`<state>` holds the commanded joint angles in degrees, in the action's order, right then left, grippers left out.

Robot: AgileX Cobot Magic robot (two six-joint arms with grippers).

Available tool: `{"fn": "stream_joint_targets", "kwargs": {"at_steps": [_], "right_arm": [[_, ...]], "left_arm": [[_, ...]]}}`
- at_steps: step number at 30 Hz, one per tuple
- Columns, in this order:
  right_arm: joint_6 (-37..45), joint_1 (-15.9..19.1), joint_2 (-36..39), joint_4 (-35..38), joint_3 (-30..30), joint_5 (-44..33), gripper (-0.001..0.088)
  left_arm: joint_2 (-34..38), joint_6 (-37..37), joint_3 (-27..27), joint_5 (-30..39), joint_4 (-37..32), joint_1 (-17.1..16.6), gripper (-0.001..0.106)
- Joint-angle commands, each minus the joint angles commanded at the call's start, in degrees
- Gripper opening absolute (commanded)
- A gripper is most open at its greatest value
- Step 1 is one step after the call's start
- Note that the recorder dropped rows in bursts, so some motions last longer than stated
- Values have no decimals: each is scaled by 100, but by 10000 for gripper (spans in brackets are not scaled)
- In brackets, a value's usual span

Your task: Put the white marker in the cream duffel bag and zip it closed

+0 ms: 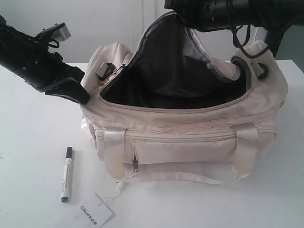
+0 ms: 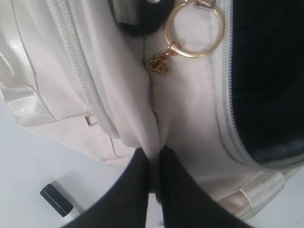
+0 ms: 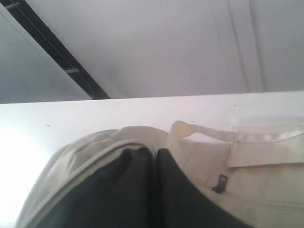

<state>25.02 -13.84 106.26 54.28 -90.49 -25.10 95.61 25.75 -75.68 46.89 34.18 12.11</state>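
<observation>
Open cream duffel bag (image 1: 190,142); white marker (image 1: 66,174) outside on table (image 1: 28,142). Left claw (image 2: 153,153) pinches bag end; right claw (image 3: 154,153) pinches raised flap (image 1: 166,57).

White marker (image 1: 66,174): slim white barrel, black cap, dark end; flat on desk (image 1: 28,142), near bag's front left corner, not touching, cap end nearer bag.
Cream duffel bag (image 1: 190,142): soft, upright on desk; top zip undone, curved flap raised, mouth gaping, dark lining showing; front pocket zipped; satin straps down front.
</observation>
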Motion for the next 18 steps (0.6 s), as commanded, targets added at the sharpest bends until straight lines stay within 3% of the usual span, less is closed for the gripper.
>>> {"fn": "stream_joint_targets", "kwargs": {"at_steps": [6, 18], "right_arm": [[-596, 269, 471, -12, -630, -580, 0], [-867, 569, 710, -1, -1012, -782, 0]], "left_arm": [[14, 0, 0, -1, 0, 0, 0], [173, 0, 0, -31, 0, 0, 0]]}}
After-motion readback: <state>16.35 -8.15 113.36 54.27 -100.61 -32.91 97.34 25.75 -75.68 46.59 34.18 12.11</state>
